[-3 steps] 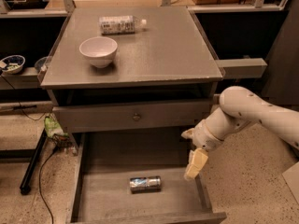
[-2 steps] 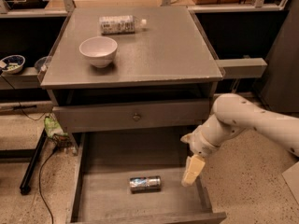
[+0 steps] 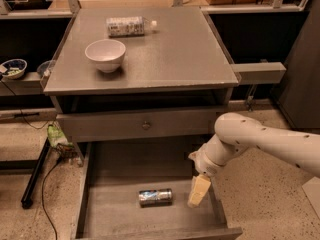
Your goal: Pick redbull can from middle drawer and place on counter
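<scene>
The redbull can (image 3: 155, 197) lies on its side on the bare bottom of the open middle drawer (image 3: 112, 214), near the drawer's front. My gripper (image 3: 199, 191) hangs from the white arm (image 3: 250, 139) that reaches in from the right. It points down inside the drawer's right side, just right of the can and a short gap from it. It holds nothing. The grey counter (image 3: 175, 49) is the cabinet top above.
A white bowl (image 3: 105, 54) and a clear plastic bottle (image 3: 127, 26) lying on its side are on the counter's left and back. A closed drawer front with a round knob (image 3: 145, 125) sits above the open drawer. Cables and a black stand leg (image 3: 35, 176) lie on the floor at the left.
My gripper has moved left and down, further into the drawer and closer to the can. The can has not moved.
</scene>
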Action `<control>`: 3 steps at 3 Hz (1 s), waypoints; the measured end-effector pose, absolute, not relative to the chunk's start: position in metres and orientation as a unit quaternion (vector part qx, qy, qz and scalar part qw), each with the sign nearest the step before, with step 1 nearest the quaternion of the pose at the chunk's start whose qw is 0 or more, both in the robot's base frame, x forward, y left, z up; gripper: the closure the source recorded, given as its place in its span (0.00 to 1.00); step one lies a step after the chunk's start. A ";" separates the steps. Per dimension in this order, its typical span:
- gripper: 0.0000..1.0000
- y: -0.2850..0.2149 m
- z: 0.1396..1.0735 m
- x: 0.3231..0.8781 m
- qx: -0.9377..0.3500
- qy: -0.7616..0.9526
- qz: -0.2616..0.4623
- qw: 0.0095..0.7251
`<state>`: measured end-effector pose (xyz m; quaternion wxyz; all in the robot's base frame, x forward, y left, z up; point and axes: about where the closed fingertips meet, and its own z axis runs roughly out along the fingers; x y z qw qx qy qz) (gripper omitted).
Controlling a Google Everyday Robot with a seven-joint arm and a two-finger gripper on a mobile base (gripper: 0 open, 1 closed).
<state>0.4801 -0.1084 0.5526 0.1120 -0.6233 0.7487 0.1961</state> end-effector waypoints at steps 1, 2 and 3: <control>0.00 -0.099 0.539 0.487 -0.619 0.743 0.219 0.126; 0.00 -0.080 0.523 0.496 -0.616 0.734 0.248 0.141; 0.00 -0.057 0.507 0.504 -0.618 0.723 0.270 0.149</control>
